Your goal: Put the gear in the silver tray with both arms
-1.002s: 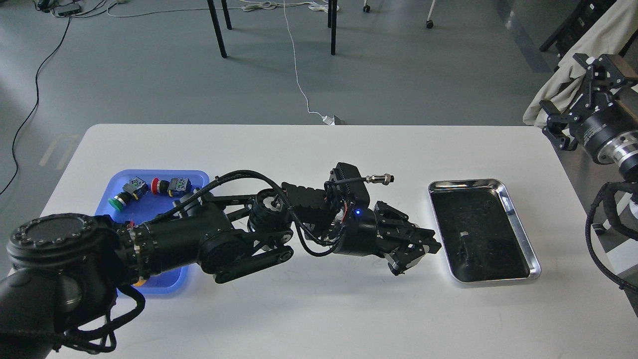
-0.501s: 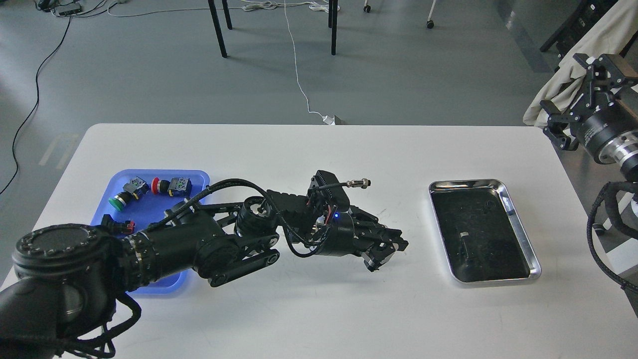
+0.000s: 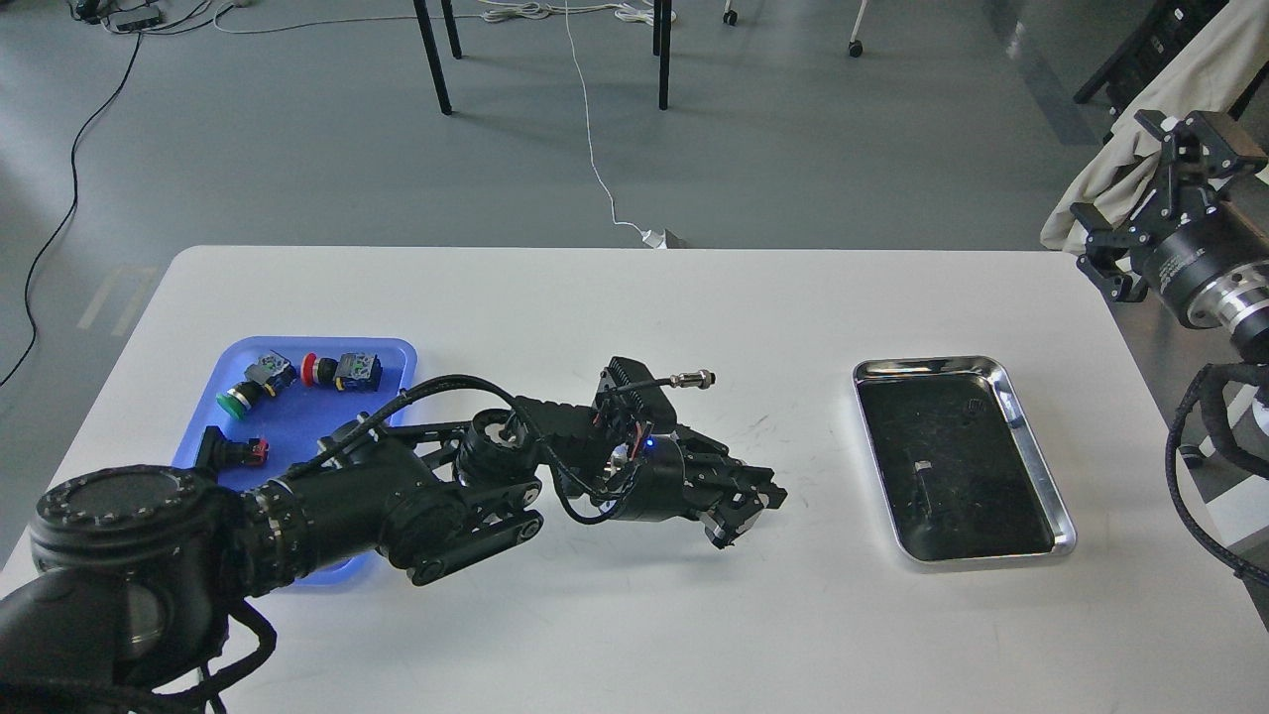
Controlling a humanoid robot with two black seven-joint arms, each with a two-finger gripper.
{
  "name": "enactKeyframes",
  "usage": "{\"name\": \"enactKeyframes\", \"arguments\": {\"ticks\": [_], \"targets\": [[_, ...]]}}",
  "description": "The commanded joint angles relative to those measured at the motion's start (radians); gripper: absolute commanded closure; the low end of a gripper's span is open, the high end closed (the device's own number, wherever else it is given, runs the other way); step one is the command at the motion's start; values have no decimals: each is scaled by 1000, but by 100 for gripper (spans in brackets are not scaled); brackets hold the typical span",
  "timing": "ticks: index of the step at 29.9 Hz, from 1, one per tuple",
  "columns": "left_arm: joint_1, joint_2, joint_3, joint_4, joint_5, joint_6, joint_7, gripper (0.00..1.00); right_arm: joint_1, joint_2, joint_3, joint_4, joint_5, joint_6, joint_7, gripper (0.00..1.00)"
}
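Observation:
The silver tray [image 3: 1031,466] lies on the white table at the right; its dark bottom shows only a small pale speck. I can make out no gear in the head view. My left gripper [image 3: 746,513] hovers low over the table's middle, pointing right, a hand's width left of the silver tray. Its dark fingers run together, so I cannot tell its state or whether it holds anything. My right gripper [image 3: 1135,183] is raised off the table's far right corner, fingers spread wide with nothing between them.
A blue plastic tray [image 3: 397,349] at the left holds a green push button [image 3: 238,397], a red one [image 3: 315,370] and a black part with a red tip [image 3: 236,451]; my left arm covers its near half. Beige cloth [image 3: 1160,119] hangs behind the right gripper.
My left arm has drawn back to the left, away from the silver tray, uncovering more of the blue tray. The right gripper has barely shifted.

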Motion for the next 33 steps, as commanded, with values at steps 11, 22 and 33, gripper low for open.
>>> {"name": "enactKeyframes", "arguments": {"ticks": [11, 22, 33], "targets": [[6, 0, -5, -4, -27, 1, 0, 60, -3, -4, -6, -2, -15, 2, -16, 3], [2, 0, -37, -9, -75, 2, 0, 49, 29, -13, -103, 3, -92, 2, -74, 2], [-17, 0, -174, -18, -165, 4, 0, 28, 236, -74, -376, 31, -314, 29, -114, 2]]}}
